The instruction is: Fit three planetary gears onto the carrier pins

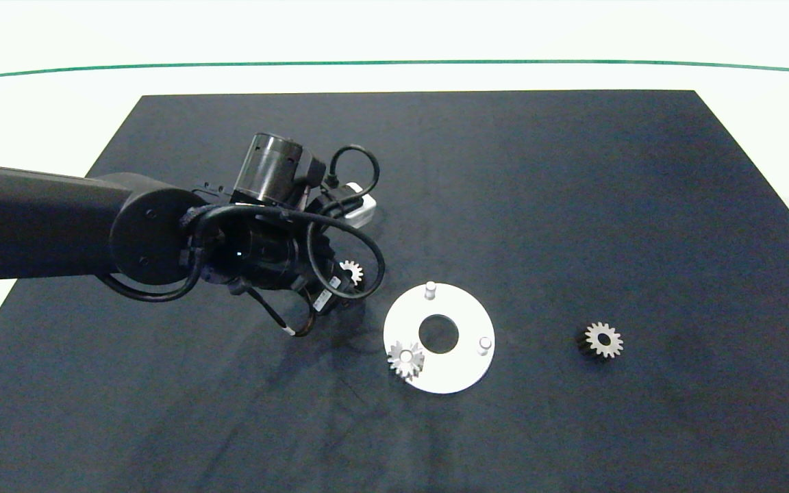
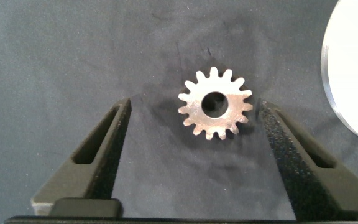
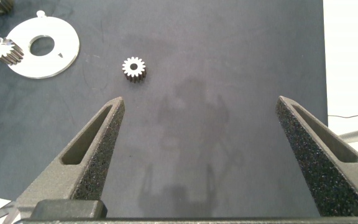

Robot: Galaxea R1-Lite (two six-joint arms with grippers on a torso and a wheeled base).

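Left gripper (image 2: 194, 134), jaws wide open and empty, straddles a loose gear (image 2: 215, 103) lying flat on the mat just left of the carrier disc (image 1: 466, 370); an off-centre closure may tip or eject it.

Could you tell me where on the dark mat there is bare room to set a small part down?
The mat is bare beyond the white disc, and between the disc and the loose gear to its right. It is crowded left of the disc, where the open left gripper brackets another gear.
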